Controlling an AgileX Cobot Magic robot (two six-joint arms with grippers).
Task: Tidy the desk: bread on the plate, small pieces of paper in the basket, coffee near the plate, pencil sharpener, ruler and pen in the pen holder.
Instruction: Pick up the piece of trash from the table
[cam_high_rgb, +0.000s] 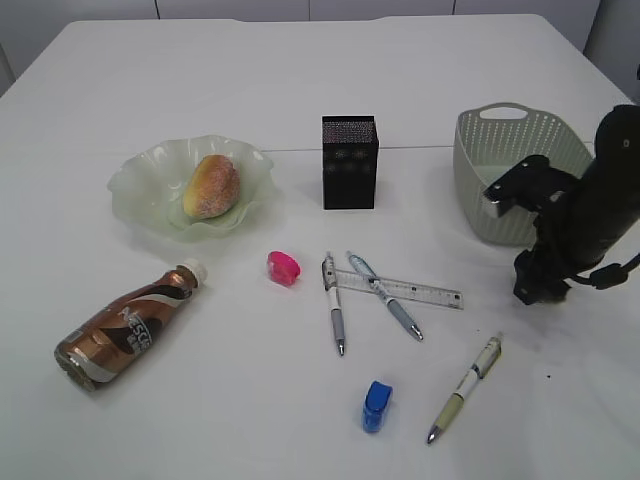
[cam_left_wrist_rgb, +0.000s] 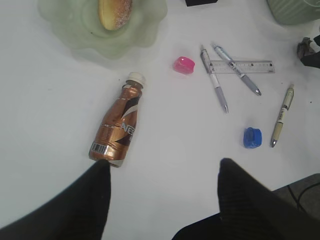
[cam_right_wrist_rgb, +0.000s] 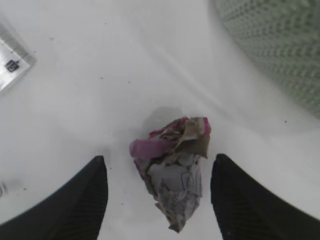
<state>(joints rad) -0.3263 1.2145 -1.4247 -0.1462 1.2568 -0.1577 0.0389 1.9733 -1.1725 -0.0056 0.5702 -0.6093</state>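
Note:
A crumpled piece of paper (cam_right_wrist_rgb: 172, 170) lies on the table between the fingers of my right gripper (cam_right_wrist_rgb: 159, 157), which is open with a gap on each side. This gripper (cam_high_rgb: 530, 285) hangs just in front of the green basket (cam_high_rgb: 510, 170). The bread (cam_high_rgb: 212, 186) lies on the green plate (cam_high_rgb: 135, 190). The coffee bottle (cam_high_rgb: 125, 325) lies on its side in front of the plate. A pink sharpener (cam_high_rgb: 283, 267), a blue sharpener (cam_high_rgb: 377, 405), a ruler (cam_high_rgb: 420, 291) and three pens (cam_high_rgb: 333, 303) (cam_high_rgb: 385, 295) (cam_high_rgb: 467, 385) lie in front of the black pen holder (cam_high_rgb: 349, 162). My left gripper (cam_left_wrist_rgb: 164, 162) is open and empty, above the table by the bottle's base (cam_left_wrist_rgb: 106, 150).
One pen lies across the ruler (cam_left_wrist_rgb: 242, 66). The basket's wall (cam_right_wrist_rgb: 280, 45) rises just beyond the paper to the right. The table's front edge (cam_left_wrist_rgb: 280, 182) shows in the left wrist view.

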